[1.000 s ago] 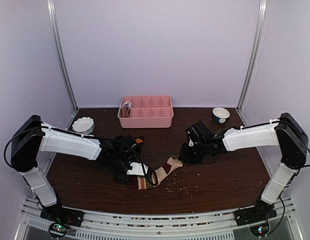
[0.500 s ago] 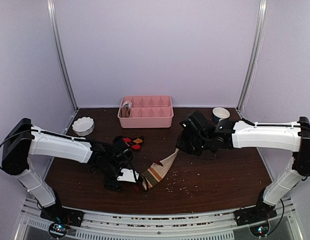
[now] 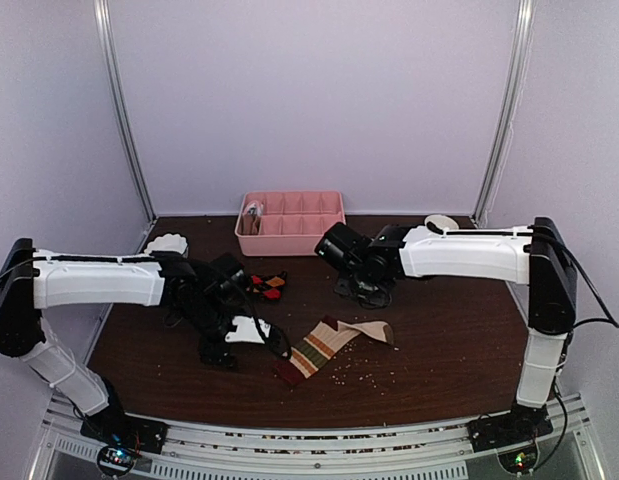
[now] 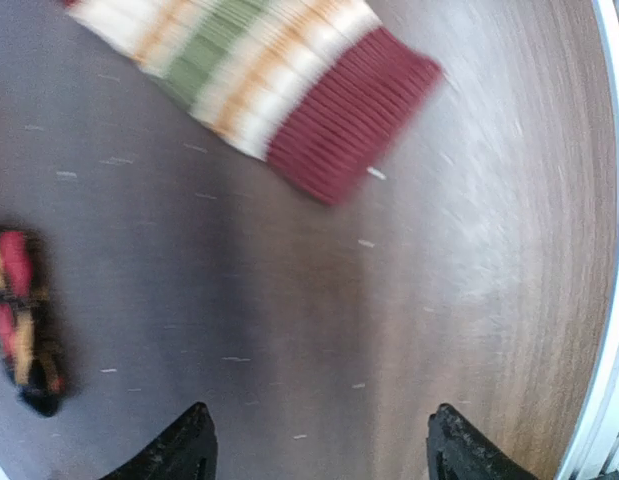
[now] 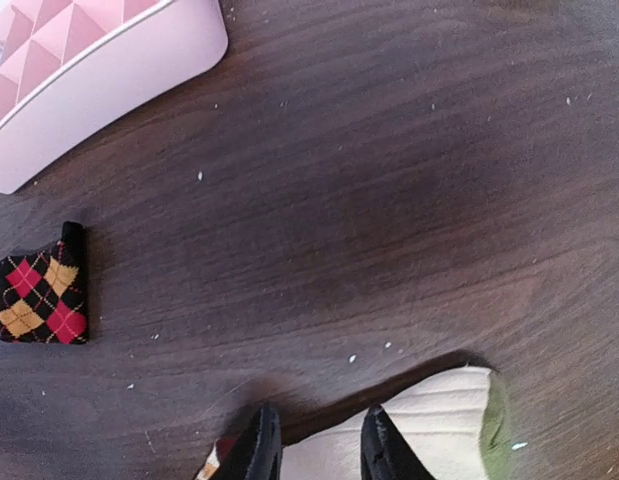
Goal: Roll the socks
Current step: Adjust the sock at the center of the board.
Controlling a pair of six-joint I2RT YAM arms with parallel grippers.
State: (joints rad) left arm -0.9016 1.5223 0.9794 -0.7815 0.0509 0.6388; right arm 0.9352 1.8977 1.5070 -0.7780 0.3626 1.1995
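A striped red-green-cream sock (image 3: 314, 350) lies flat on the table, dark red cuff toward the front, running into a cream end with an olive toe (image 3: 374, 328). I cannot tell if it is one sock or two. My left gripper (image 3: 244, 340) is open and empty just left of it; the left wrist view shows the blurred cuff (image 4: 339, 150) well beyond the spread jaws (image 4: 319, 455). My right gripper (image 3: 364, 285) hovers behind the cream end, jaws slightly apart (image 5: 319, 445), nothing between them, above the cream sock (image 5: 429, 420). A black argyle sock (image 3: 267, 285) (image 5: 39, 295) (image 4: 19, 320) lies between the arms.
A pink compartment tray (image 3: 289, 240) (image 5: 99, 80) stands at the back centre with something in its left cell. A white bowl (image 3: 167, 246) sits at the back left and another bowl (image 3: 441, 224) at the back right. Crumbs dot the table front.
Both grippers held the sock stretched and lifted half a second ago. Both have let go; the sock now lies flat. The right gripper moved back and left, the left gripper back.
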